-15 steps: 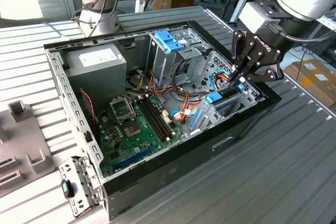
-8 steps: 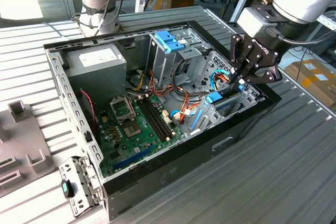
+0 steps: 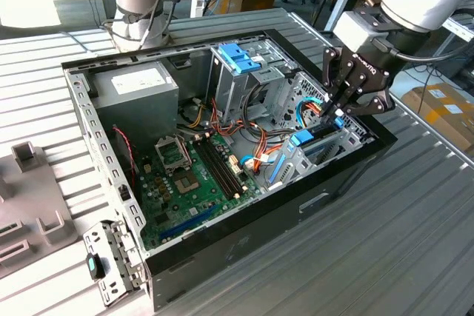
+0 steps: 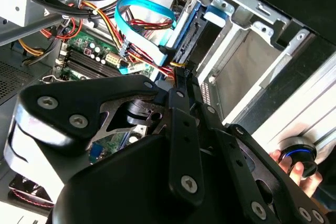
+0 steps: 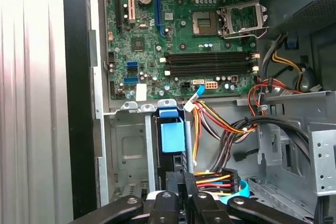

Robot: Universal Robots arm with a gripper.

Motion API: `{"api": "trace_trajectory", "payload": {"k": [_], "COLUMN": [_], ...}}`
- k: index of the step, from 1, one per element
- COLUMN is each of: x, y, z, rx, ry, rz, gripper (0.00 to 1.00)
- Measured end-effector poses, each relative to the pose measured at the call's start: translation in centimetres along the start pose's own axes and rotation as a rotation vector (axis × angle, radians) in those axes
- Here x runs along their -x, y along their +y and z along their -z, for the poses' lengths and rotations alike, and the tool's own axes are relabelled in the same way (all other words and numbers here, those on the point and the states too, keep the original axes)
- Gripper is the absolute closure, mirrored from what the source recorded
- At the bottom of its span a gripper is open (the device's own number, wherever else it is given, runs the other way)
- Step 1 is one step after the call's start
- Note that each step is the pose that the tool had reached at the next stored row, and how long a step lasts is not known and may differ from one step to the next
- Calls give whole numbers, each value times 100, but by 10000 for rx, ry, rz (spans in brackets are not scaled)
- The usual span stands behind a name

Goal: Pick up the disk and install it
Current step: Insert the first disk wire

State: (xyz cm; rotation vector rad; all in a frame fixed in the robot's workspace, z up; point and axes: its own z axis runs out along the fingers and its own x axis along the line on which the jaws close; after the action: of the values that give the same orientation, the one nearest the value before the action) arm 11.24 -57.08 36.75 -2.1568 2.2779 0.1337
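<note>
The disk stands on edge in a metal bay near the front corner of the open computer case, on the exterior view's right. Its blue rail and tab show at the top of the slot; in the first wrist view the blue tab sits between the bay's grey walls, and in the second wrist view the blue edge runs down into the bay. Little of its silver body or label can be seen.

The gripper hangs right over it, black fingers drawn close together with their tips down at the disk's upper edge; I cannot tell whether they pinch it or only touch it.

Crowding that spot are a looped blue flat cable and a bundle of red, yellow and black wires. Beyond them lies the green motherboard, then the blue-handled drive cage and the grey power-supply box. The case rests on a ribbed metal table.
</note>
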Motion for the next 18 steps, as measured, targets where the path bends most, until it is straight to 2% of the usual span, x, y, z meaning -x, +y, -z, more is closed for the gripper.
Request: {"api": "trace_trajectory", "payload": {"k": [7,10,12,16,18], "x": [88,98,104,130,144], "y": [-56,-95,-114,-121,-131], "z": [-78,-109,-130,-156,-160], "rx": [17,21,21,15,16], "ry": [15,59,135,438,446], "rz": [279,368,425,481,512], "gripper": [83,83,83,83,83]}}
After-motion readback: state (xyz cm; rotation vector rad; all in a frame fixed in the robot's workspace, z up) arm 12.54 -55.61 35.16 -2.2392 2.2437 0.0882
